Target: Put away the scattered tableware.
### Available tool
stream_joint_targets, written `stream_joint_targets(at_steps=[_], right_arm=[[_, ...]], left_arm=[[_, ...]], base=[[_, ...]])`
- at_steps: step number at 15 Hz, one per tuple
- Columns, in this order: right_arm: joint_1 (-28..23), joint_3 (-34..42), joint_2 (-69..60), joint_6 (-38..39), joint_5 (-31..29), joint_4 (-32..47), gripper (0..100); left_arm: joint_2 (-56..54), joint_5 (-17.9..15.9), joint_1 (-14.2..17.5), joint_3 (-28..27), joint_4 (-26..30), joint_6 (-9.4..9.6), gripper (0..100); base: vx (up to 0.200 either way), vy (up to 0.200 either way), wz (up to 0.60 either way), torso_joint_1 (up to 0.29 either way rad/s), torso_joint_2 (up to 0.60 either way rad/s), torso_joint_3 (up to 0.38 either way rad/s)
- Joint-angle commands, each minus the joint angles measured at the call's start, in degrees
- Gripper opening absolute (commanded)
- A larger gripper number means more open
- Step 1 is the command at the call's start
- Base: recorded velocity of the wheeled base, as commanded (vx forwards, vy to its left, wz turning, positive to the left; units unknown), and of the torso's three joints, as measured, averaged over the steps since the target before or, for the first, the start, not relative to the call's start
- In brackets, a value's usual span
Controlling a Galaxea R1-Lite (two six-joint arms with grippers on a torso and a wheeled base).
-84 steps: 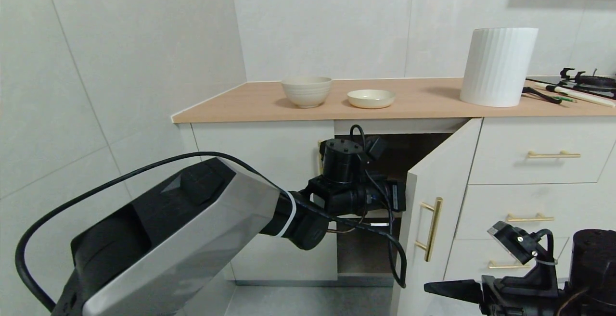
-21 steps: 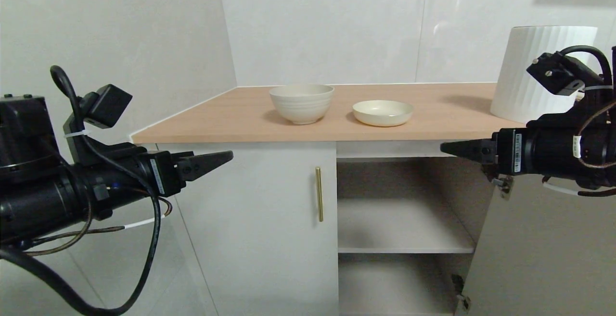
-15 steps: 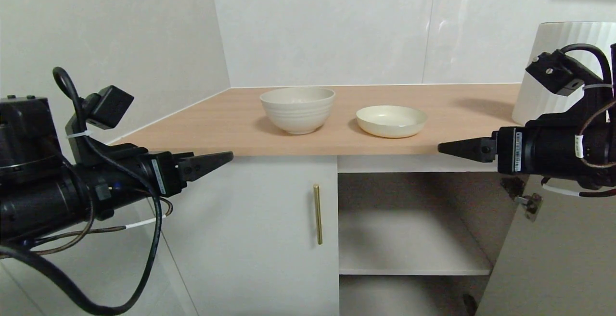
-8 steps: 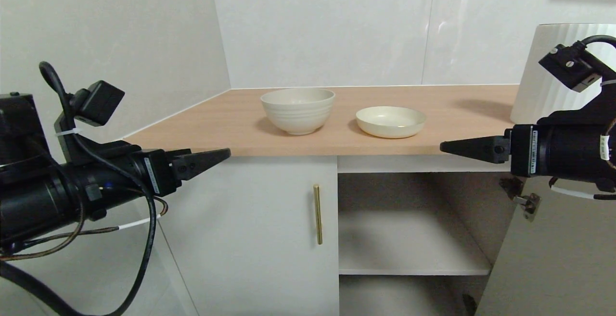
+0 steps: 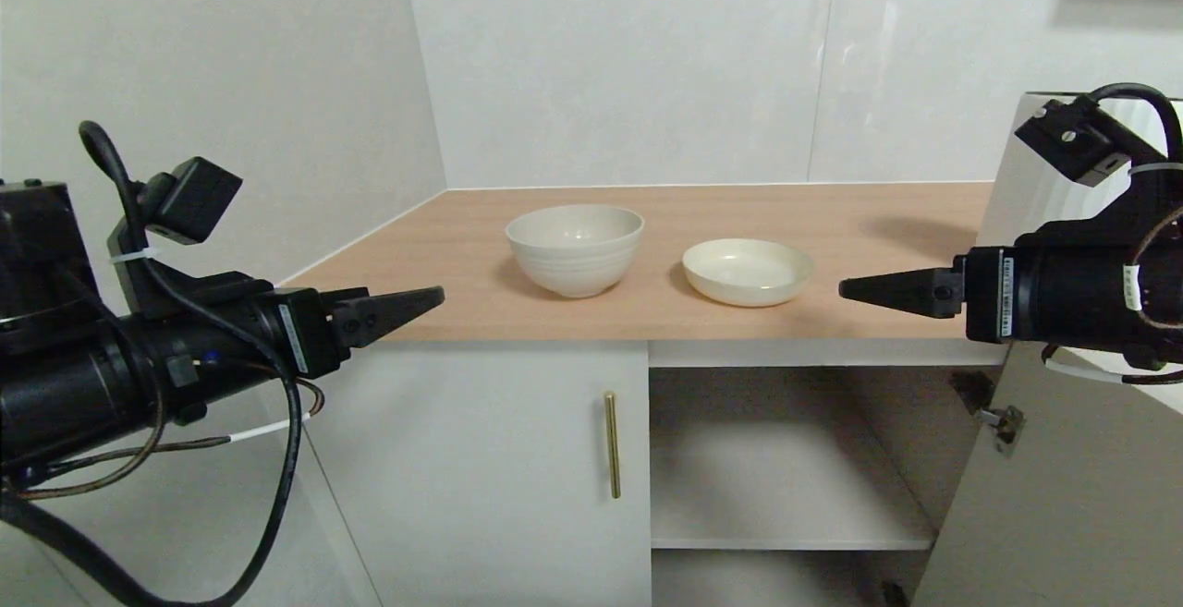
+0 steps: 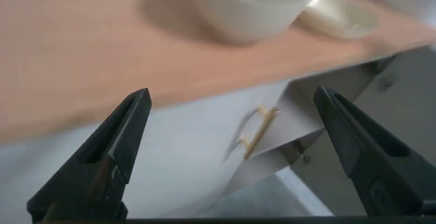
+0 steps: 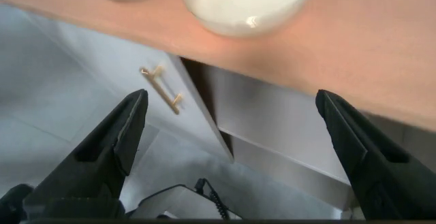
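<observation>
Wooden counter [image 5: 434,251]: bowl [image 5: 575,248], shallow dish [image 5: 747,271], white canister [image 5: 1012,205].

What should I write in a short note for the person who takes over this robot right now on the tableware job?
Left gripper: open, holding nothing, in front of the countertop's left corner.
Right gripper: open, holding nothing, level with the counter edge, right of the shallow dish.
Bowl and shallow dish stand apart on the countertop, bowl on the left.
Done: the right cabinet door is open and the shelf is exposed.
Left: nothing is put away yet; probably both pieces go onto the shelf.
</observation>
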Motion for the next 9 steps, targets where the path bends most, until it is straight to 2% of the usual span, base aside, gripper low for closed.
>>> stream_joint_targets(at_steps=[1,9], right_arm=[[0.0,0.0,0.6,0.0,0.0,0.0,100],[-0.1,-0.1,2.8,-0.1,0.0,-0.8,100]], left_arm=[[1.2,0.0,0.0,-0.1,0.0,-0.01,100],[6.7,-0.6,-0.9,-1.3,0.0,-0.27,100]], base=[[0.0,0.0,0.0,0.154,-0.51,-0.286],[0.0,0.0,0.0,0.184,-0.48,-0.286]])
